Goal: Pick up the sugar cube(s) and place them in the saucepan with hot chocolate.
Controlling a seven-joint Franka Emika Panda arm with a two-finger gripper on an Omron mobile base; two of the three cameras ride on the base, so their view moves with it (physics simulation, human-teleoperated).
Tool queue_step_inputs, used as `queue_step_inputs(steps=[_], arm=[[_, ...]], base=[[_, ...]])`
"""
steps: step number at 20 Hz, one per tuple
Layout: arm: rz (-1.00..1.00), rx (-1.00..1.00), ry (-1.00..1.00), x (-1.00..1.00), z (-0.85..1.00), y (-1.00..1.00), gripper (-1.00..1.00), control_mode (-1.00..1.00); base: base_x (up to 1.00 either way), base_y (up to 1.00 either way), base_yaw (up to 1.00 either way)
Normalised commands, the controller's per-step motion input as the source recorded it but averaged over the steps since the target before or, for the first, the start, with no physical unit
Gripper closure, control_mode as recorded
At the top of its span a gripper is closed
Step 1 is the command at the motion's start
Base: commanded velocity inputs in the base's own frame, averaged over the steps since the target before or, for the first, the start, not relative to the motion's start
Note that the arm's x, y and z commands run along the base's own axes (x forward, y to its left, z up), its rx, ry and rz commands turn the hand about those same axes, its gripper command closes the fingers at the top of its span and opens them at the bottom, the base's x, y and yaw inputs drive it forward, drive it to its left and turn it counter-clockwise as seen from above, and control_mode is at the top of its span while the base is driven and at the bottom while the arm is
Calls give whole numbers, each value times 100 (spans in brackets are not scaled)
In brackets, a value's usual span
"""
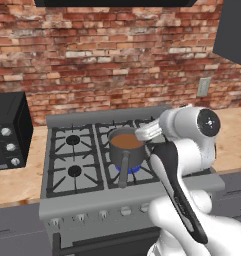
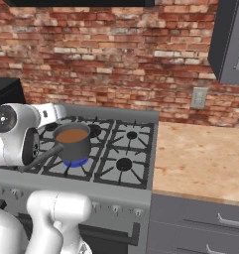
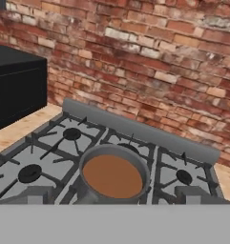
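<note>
End effector (image 3: 114,195) open, hovering above saucepan (image 3: 114,177).

Your left base view looked from behind and left of the arm, forward and down over the stove (image 1: 72,165) toward the brick wall (image 1: 117,55). Your right base view faced the same way from the arm's right, taking in the wooden counter (image 2: 200,154) beside the stove. Both shared the saucepan (image 1: 126,146) on its burner. Your hand view sat much nearer, looking down across the saucepan's brown liquid (image 3: 112,175) at the wall.
</note>
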Motion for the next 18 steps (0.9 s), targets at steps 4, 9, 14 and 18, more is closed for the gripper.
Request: queue_step_inputs(steps=[4,9,14,18], arm=[[3,0,-12,-24,10,3,-100,-100],[0,0,-4,-3,0,-4,-100,-100],[-4,1,0,0,0,-25,-100,-100],[-5,4,0,0,0,-28,-100,-100]], base=[[0,0,0],[0,0,0],[0,0,0],[0,0,0]])
